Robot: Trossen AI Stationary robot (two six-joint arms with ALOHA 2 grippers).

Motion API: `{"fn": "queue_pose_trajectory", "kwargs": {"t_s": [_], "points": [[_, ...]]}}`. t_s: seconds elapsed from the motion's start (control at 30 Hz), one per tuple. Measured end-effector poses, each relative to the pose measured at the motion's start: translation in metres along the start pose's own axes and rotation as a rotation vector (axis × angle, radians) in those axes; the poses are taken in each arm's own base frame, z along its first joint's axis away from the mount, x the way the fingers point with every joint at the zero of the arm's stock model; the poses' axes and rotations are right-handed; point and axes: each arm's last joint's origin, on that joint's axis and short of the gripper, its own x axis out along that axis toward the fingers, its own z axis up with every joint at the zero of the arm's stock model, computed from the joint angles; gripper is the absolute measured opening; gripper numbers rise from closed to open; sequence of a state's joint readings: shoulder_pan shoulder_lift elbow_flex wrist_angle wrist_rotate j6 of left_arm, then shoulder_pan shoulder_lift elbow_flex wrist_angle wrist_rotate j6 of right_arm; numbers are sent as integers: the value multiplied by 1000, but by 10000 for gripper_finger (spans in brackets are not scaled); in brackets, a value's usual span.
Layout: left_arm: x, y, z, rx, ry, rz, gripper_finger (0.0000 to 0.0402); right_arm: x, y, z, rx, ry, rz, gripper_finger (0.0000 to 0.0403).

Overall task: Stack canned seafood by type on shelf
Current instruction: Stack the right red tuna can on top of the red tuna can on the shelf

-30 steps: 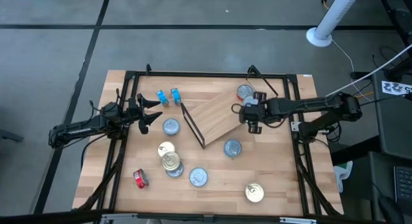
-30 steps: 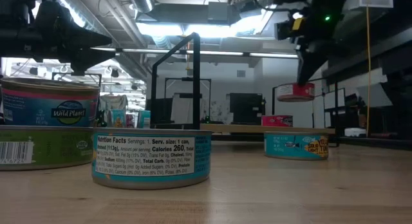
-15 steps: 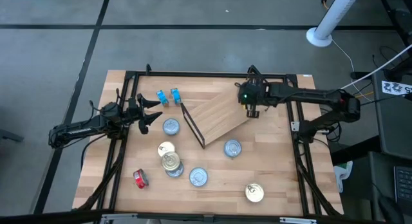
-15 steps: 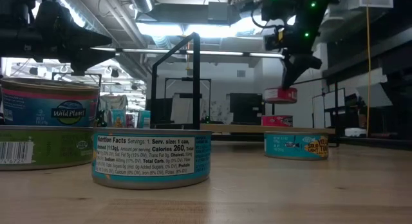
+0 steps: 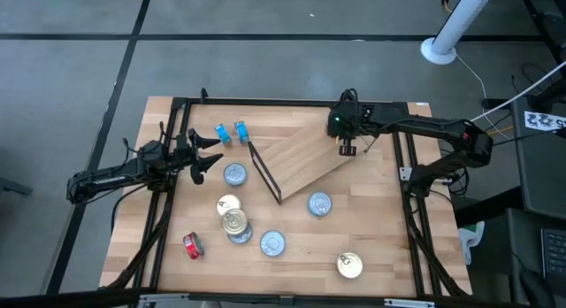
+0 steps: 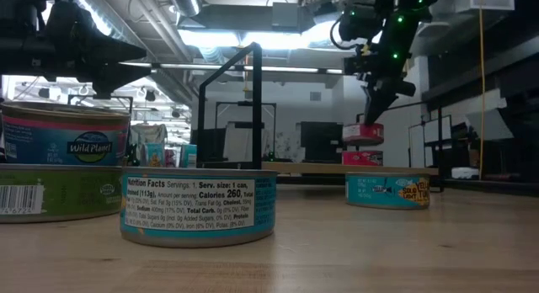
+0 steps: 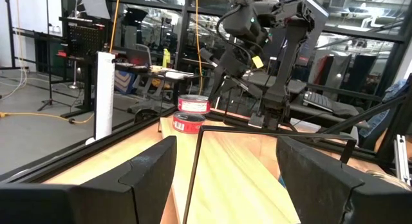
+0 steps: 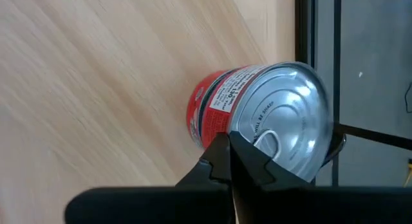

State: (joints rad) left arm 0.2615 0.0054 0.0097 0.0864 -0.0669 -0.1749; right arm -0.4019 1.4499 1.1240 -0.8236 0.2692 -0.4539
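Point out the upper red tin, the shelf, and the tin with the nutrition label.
Upper red tin (image 7: 194, 104), left wrist view, side label.
Shelf (image 5: 301, 157), high view, wooden board.
Nutrition-label tin (image 6: 199, 206), low view, side.

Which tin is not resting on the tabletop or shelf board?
The upper red tin, under the right pincer, just above another red tin on the shelf.

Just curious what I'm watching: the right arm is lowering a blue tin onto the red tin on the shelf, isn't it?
Not quite: the tin in the right arm's fingers is red, not blue, as the low view shows. It hangs just above the red tin on the shelf.
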Motion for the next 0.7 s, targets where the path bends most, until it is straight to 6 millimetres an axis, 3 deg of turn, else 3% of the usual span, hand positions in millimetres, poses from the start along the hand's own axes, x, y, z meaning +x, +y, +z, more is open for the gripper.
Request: {"fn": "queue_pose_trajectory", "kwargs": {"t_s": [0.47, 0.7], "points": [[0, 0, 0, 0, 0, 0, 263, 22, 2, 4, -43, 72, -2, 0], [0, 0, 0, 0, 0, 0, 263, 23, 2, 4, -47, 84, -15, 0]]}}
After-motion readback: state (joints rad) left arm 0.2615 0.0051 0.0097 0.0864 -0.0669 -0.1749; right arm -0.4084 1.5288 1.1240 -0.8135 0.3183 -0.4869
